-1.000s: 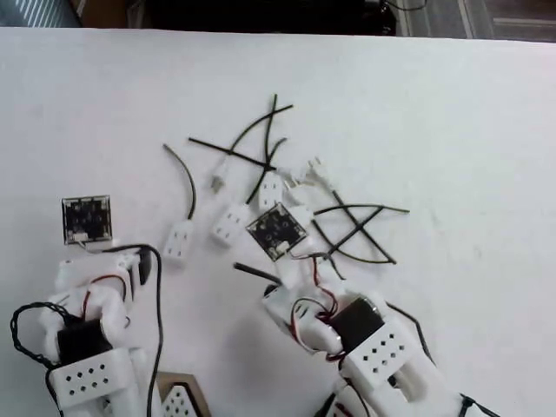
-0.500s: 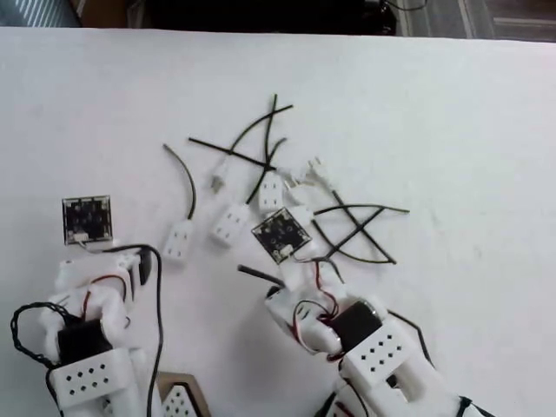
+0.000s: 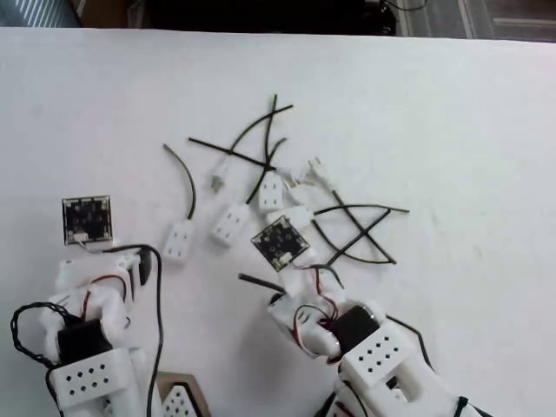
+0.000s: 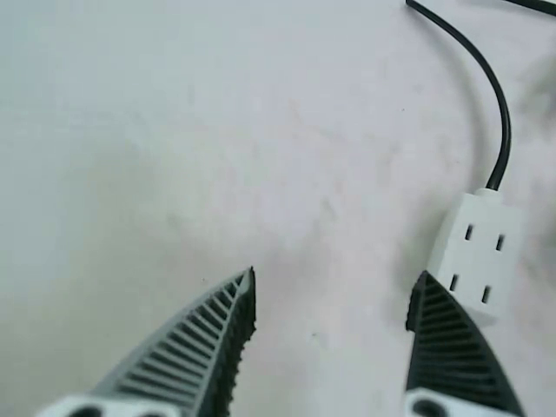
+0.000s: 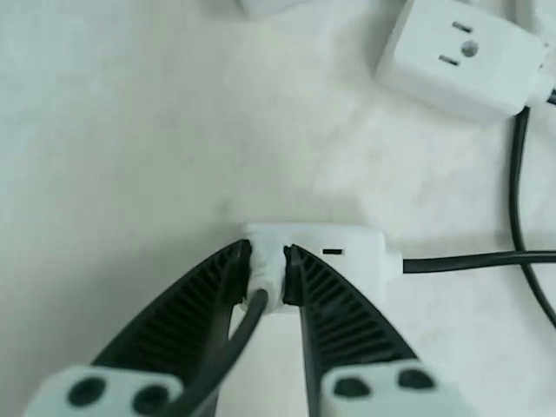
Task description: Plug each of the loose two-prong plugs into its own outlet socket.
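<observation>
My right gripper [image 5: 268, 252] is shut on a small white two-prong plug [image 5: 265, 276] whose black cord trails back between the fingers. The plug sits against a white socket block [image 5: 326, 254] with a cord leading away. Another white outlet [image 5: 465, 52] lies farther off. In the high view the right arm [image 3: 365, 347] is at the near edge, by the tangle of sockets [image 3: 230, 224] and black cords [image 3: 356, 230]. My left gripper [image 4: 334, 300] is open above bare table, with a white socket [image 4: 478, 256] lying just beside one fingertip.
Several white sockets and plugs with short black cords lie tangled mid-table [image 3: 271, 191]; one socket [image 3: 178, 241] lies apart nearer the left arm [image 3: 87, 347]. The white table [image 3: 469, 113] is bare at the far side and to the right.
The right arm has drawn back a little toward the near edge, and the plug's black cord stub has shifted with it. The left arm has not moved.
</observation>
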{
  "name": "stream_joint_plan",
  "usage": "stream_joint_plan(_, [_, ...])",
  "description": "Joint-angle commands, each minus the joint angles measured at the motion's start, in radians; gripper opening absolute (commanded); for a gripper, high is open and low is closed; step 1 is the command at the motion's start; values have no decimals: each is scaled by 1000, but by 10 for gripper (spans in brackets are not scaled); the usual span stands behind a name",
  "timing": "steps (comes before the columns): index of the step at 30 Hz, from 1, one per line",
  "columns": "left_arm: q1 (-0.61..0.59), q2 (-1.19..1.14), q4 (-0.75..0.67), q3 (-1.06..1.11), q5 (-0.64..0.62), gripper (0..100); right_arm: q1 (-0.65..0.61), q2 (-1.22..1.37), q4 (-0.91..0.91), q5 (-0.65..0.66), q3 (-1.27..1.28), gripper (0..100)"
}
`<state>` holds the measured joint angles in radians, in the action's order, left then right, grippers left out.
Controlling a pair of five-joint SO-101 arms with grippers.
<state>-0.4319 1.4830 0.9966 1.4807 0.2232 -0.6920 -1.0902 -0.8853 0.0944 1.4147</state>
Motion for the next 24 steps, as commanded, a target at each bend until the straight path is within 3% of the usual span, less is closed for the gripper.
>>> stream_joint_plan(1, [-8,12,-18,-6,5,286,10,5,36,26,28,16])
stream_joint_plan(9, [-8,12,-18,-6,6,286,12,-5,48,72,29,20])
stream_joint_plan(12, [-8,12,-20,-5,6,286,13,-5,24,74,-29,87])
stream_joint_plan(18, [-8,12,-23,-5,6,286,45,4,-213,74,-247,294])
stream_joint_plan(24, [-4,12,-25,-5,6,286,56,4,-472,83,-448,300])
